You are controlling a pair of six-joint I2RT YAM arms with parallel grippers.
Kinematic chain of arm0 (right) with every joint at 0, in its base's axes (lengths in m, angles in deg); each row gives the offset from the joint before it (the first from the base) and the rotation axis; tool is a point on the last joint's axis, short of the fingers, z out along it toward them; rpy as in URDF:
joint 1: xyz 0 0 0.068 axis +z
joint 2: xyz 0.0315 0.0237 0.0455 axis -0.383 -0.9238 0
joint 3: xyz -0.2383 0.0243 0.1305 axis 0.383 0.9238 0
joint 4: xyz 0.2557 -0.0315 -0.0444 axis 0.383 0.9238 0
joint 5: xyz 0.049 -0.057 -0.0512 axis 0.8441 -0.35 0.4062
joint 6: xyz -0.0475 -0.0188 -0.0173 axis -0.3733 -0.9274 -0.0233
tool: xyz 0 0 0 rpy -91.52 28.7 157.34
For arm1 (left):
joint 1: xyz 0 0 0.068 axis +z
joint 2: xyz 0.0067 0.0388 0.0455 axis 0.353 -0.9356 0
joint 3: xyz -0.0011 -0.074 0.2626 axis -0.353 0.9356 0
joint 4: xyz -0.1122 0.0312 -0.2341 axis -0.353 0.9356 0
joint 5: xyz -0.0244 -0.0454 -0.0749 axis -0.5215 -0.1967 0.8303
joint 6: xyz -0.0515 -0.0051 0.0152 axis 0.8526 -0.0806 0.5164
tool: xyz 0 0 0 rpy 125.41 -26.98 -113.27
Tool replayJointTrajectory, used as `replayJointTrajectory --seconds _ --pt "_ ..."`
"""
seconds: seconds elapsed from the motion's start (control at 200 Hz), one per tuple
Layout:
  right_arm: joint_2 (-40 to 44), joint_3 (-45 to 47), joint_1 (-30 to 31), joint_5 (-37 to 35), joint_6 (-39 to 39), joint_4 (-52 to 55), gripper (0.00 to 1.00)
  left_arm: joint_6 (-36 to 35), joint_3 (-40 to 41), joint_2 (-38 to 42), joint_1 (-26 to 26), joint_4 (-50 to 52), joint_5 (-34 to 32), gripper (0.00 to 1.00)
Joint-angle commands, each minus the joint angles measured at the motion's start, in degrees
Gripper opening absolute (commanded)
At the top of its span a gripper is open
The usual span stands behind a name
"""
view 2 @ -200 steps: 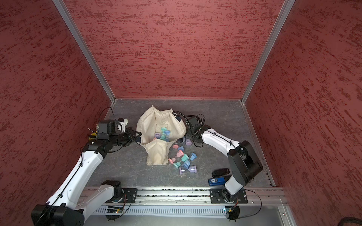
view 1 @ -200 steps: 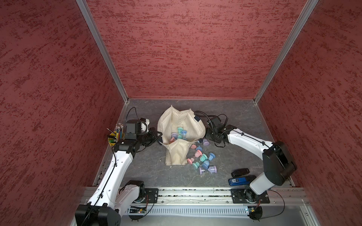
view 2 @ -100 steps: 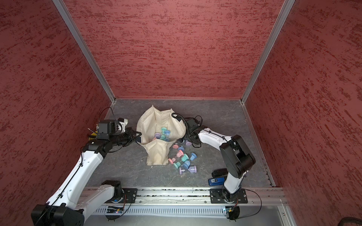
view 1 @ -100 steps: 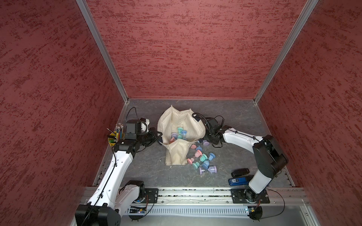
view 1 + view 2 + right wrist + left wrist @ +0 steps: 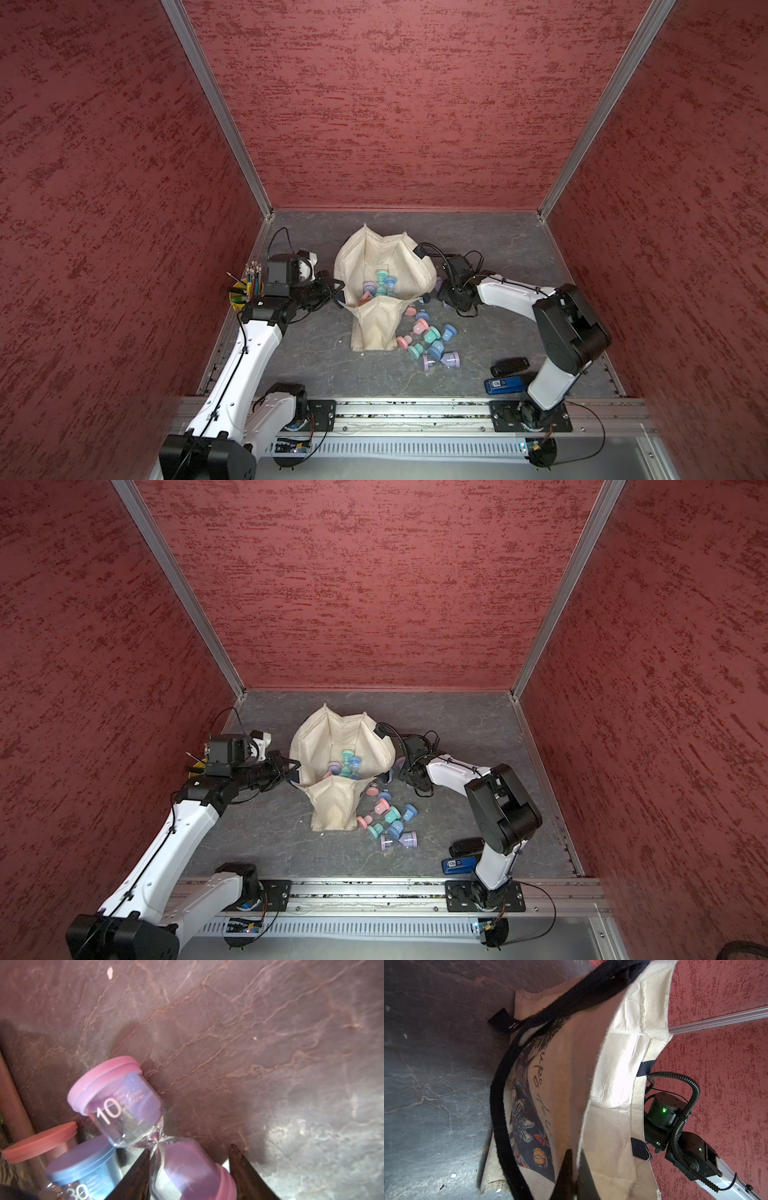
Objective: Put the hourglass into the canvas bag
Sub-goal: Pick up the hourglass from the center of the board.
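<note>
L gripper [image 5: 575, 1157] pinched the canvas bag [image 5: 612, 1084] rim, R gripper [image 5: 189, 1151] straddled the purple hourglass [image 5: 153, 1136], couldn't tell if clamped, imo needed centring b4 squeezing.

Right wrist view: purple hourglass [image 5: 143, 1124] carries a white "10" on its glass, small print beside it too blurred to read; blue hourglass [image 5: 83, 1167] alongside carries a white "30", its small print starting "HAPPY TIME". Left wrist view: canvas bag [image 5: 571, 1084] bears dark cursive script beside its flower print, not legible; white marks on its black tag [image 5: 504, 1021] likewise.
</note>
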Motion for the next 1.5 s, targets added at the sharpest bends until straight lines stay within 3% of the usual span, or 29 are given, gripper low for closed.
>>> replayJointTrajectory --seconds 0.0,0.676,1.002,1.262,1.493 --pt "-1.38 -0.76 -0.63 -1.97 -0.18 1.72 0.62 -0.76 0.39 0.7 0.55 -1.23 0.6 0.0" --pt "-7.6 -10.49 -0.81 -8.54 -8.06 9.88 0.78 -0.98 0.68 1.25 1.09 -1.23 0.99 0.0" --pt "-9.7 -14.29 -2.01 -10.38 -11.47 10.9 0.76 -1.02 1.25 1.12 1.11 -1.41 1.12 0.0" --pt "-10.94 -12.1 -3.63 -7.53 -12.01 7.21 0.64 -1.0 1.05 0.85 1.17 -1.52 1.12 0.01" --pt "-8.38 -9.4 -4.36 -7.34 -10.84 6.88 0.36 -0.86 1.05 0.61 1.25 -1.66 1.08 0.08"
